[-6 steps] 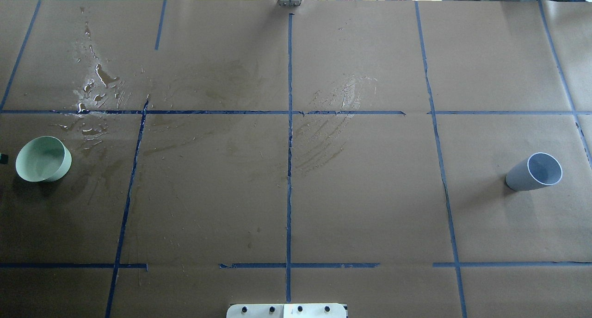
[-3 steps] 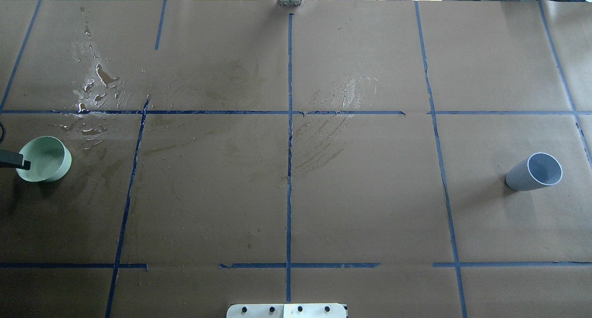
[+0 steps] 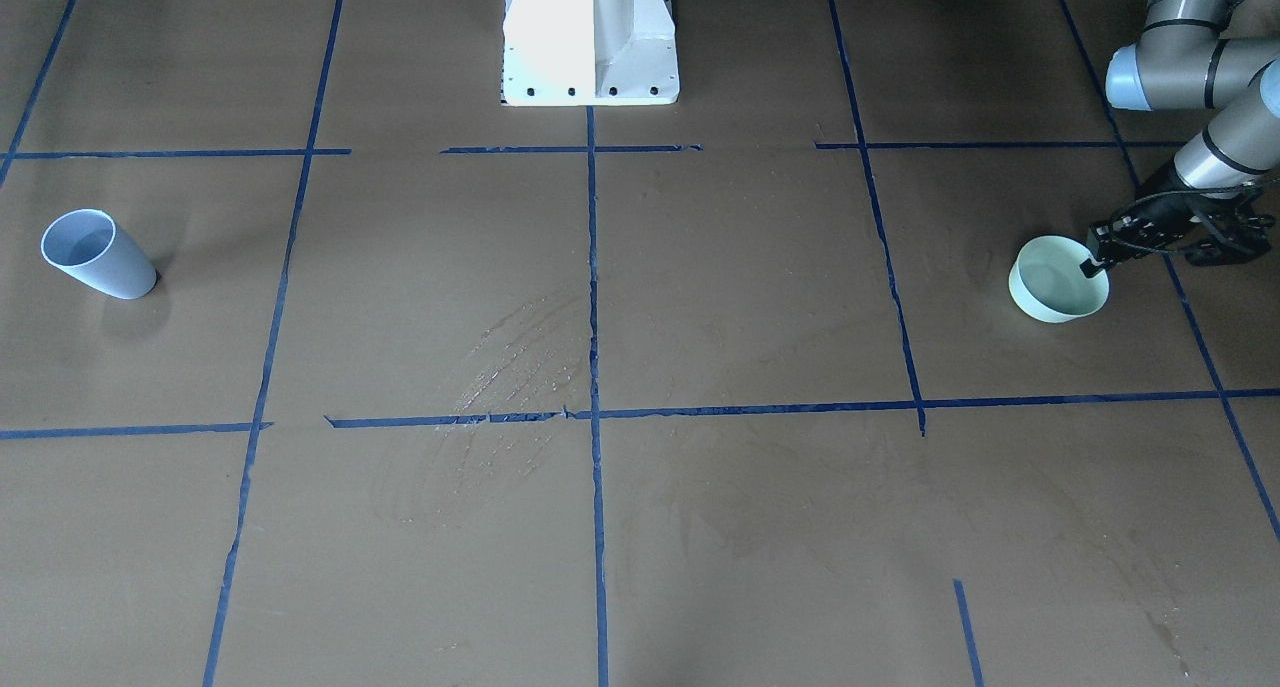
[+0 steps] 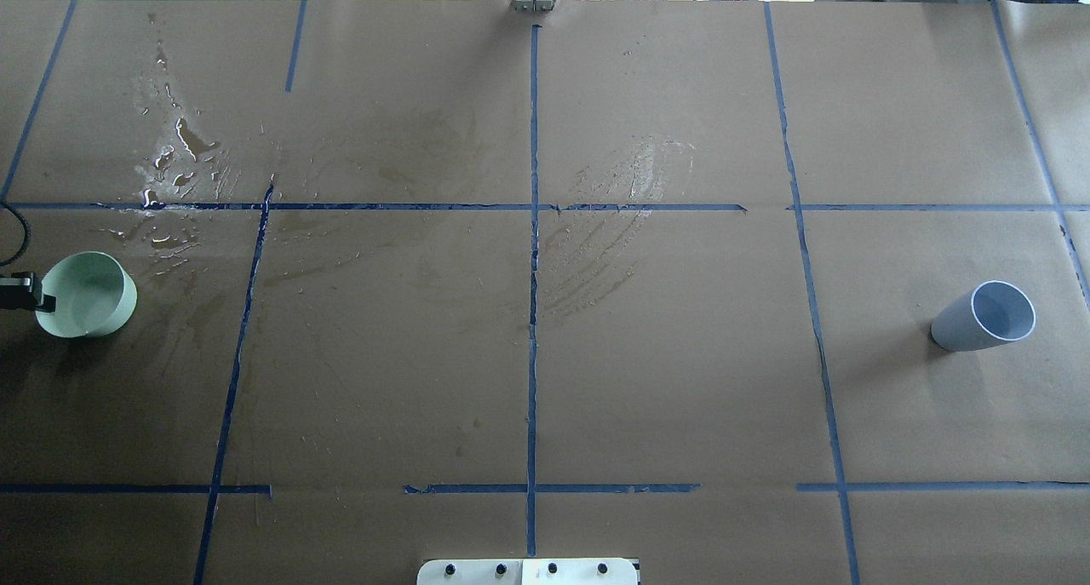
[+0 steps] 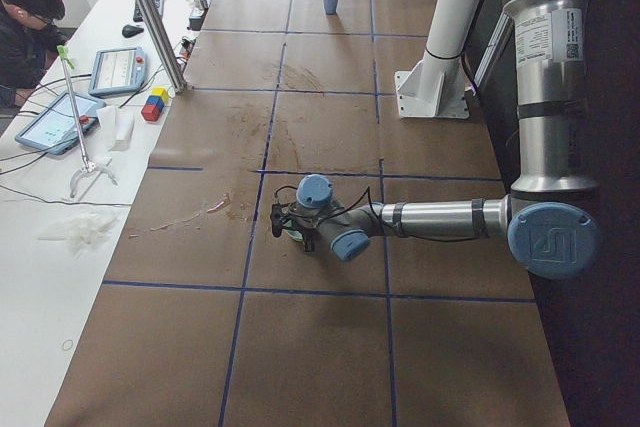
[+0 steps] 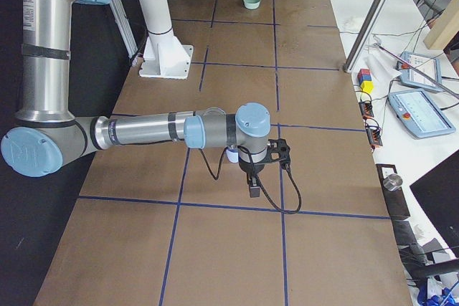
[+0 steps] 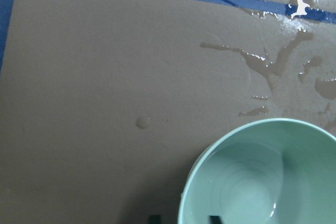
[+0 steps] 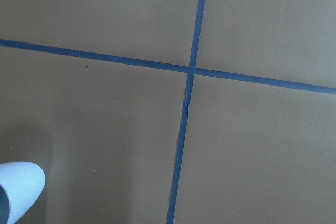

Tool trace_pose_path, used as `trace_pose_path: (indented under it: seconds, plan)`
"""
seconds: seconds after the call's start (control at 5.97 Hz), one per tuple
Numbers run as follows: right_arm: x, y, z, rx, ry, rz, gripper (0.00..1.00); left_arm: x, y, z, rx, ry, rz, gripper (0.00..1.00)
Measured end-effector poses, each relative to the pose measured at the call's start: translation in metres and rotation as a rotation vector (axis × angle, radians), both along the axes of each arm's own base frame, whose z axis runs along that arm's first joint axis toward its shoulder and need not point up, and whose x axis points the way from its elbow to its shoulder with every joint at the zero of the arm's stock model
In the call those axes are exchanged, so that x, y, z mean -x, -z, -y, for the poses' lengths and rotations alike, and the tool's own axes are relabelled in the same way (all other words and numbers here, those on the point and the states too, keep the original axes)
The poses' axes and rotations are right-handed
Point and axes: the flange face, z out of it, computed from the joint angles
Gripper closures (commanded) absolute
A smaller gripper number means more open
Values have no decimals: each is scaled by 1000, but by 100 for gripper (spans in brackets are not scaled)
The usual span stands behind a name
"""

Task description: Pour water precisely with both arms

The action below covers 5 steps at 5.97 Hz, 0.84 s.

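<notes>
Brown table (image 4: 681, 355) carries one green bowl (image 4: 87, 295) and one blue cup (image 4: 983, 315).

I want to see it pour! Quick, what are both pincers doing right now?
Left pincer: closing, straddling the green bowl's rim.
Right pincer: wide open.

Water (image 7: 260, 203): thin sheen in mint bowl (image 7: 226, 156), puddles (image 4: 189, 142) near worktop's (image 4: 681, 381) far-left corner. Left arm (image 3: 1170, 72) reached low, right arm (image 6: 143, 130) held higher, over opposite ends.
</notes>
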Motion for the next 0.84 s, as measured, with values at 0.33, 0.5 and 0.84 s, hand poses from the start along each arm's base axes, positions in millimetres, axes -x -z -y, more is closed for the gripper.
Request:
trace_pose_path:
  seconds: [0.33, 0.5, 0.84]
  plan:
    - [0, 0, 0, 1, 0, 0, 0, -22, 44, 30, 36, 35, -80, 99]
    - [0, 0, 0, 1, 0, 0, 0, -40, 78, 53, 39, 44, -111, 99]
    - [0, 0, 0, 2, -1, 0, 0, -110, 181, 98, 54, 30, -159, 99]
